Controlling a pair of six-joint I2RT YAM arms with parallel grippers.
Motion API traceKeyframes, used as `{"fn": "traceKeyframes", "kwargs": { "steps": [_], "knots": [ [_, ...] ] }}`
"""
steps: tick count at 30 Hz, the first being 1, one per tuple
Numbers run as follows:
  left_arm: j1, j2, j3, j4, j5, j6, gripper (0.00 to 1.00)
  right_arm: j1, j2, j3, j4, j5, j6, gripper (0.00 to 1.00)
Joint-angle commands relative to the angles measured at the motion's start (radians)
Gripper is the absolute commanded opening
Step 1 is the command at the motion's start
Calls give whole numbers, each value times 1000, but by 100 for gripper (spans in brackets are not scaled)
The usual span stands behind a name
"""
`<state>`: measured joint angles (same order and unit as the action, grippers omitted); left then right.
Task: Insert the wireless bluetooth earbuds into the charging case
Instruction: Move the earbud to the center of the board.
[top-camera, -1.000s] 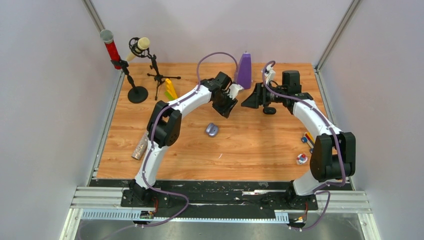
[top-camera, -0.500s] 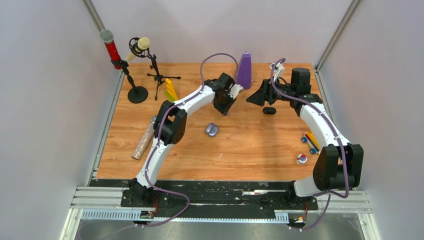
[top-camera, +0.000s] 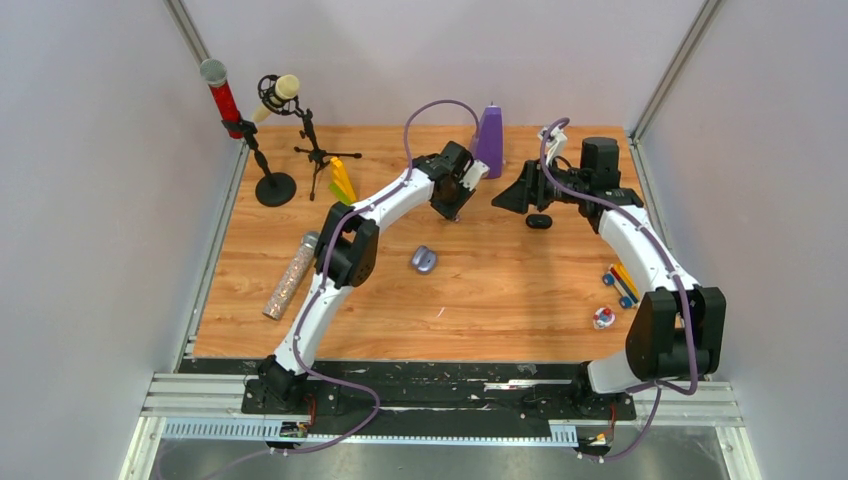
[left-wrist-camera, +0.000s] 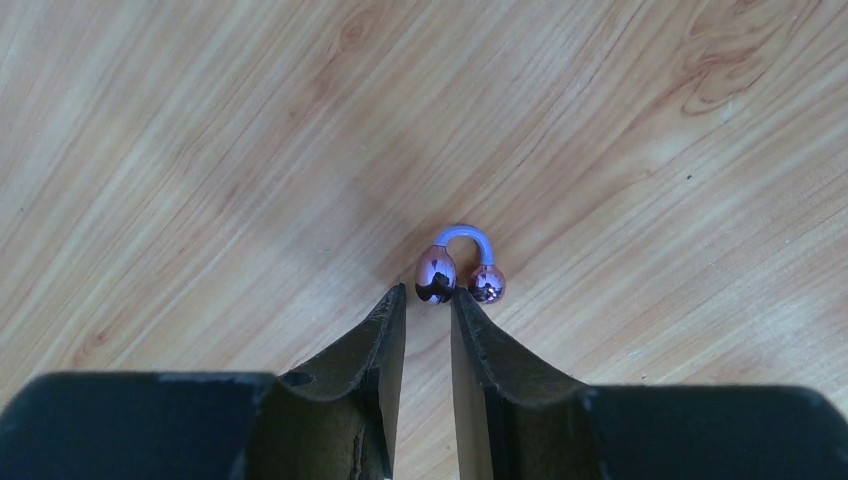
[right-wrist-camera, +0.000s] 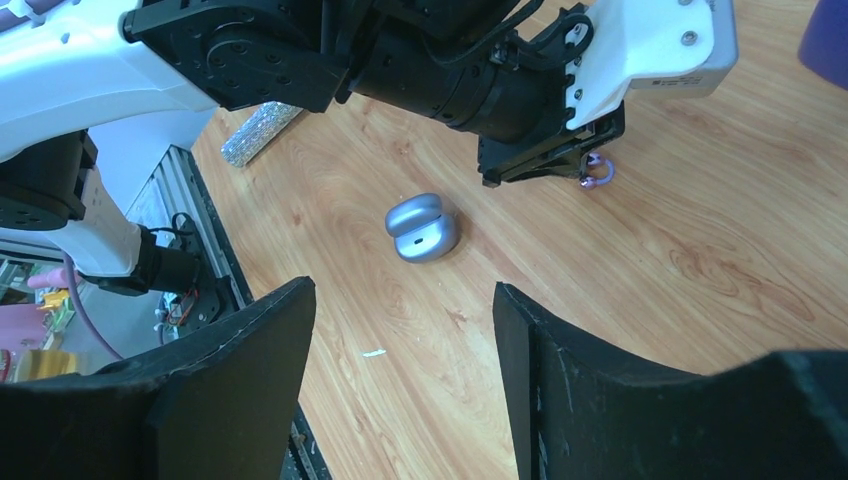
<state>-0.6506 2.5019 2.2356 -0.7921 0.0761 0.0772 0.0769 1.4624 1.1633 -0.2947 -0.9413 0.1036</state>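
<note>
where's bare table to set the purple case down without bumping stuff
Widest bare wood: the near strip between the glitter tube and the colourful toy, robot-side of the purple case. Crowded: the far middle, around the left end effector, right end effector, black case and purple cone.

The wooden table (top-camera: 500, 300) carries a lilac case (top-camera: 424, 260) at centre. A black case (top-camera: 539, 221) and purple earbuds (left-wrist-camera: 437, 276) (two glossy beads joined by an arc) lie in the upper centre. A glitter tube (top-camera: 291, 275) lies at left, and a purple cone (top-camera: 489, 140) stands at top.

Lab test cell, white panel walls (top-camera: 90, 250), aluminium rails (top-camera: 200, 395), wooden tabletop (top-camera: 500, 300)
</note>
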Motion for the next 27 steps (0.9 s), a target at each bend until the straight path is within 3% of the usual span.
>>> {"fn": "traceKeyframes", "kwargs": {
  "steps": [1, 6, 20, 27],
  "knots": [
    [-2, 7, 19, 7, -16, 27, 31, -5, 28, -5, 33, -52, 21, 67],
    [-1, -67, -85, 87, 0, 72, 33, -10, 60, -4, 37, -74, 47, 67],
    [7, -113, -100, 27, 37, 170, 31, -17, 49, -10, 43, -74, 49, 66],
    [12, -90, -79, 40, -108, 141, 19, -18, 41, -10, 43, -73, 48, 66]
  ]
}}
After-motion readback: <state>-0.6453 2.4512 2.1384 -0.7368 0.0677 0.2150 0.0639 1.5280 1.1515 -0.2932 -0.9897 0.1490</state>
